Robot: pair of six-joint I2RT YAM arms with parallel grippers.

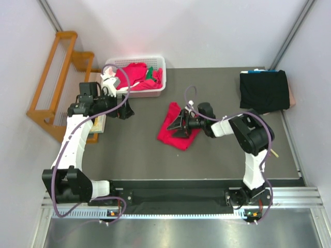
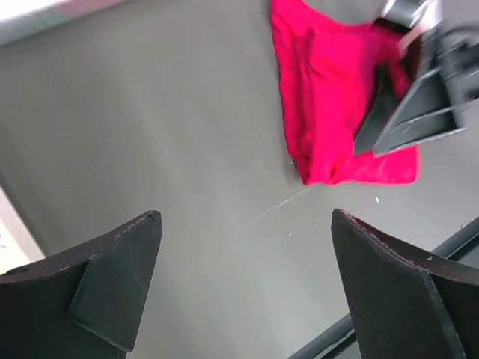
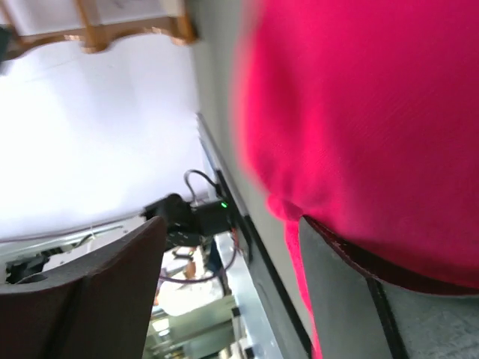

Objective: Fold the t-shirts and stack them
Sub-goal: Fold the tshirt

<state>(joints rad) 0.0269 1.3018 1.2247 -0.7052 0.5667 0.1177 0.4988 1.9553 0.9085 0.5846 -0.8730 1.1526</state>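
A crimson red t-shirt [image 1: 170,135] lies folded in a rough rectangle at the middle of the table; it also shows in the left wrist view [image 2: 329,97] and fills the right wrist view [image 3: 359,112]. My right gripper [image 1: 175,124] sits low on this shirt, open, with the cloth lying under its fingers [image 3: 344,299] and nothing between the jaws. My left gripper [image 1: 126,110] hangs open over bare table [image 2: 245,217], to the left of the shirt. A black t-shirt [image 1: 264,90] lies folded at the back right. More red t-shirts [image 1: 132,75], with bits of green and white, fill the basket.
The white plastic basket [image 1: 155,93] stands at the back left of the table. A wooden rack [image 1: 54,77] stands off the table's left side. A flat pale object [image 1: 98,124] lies at the left edge under my left arm. A metal rail [image 1: 207,199] runs along the front.
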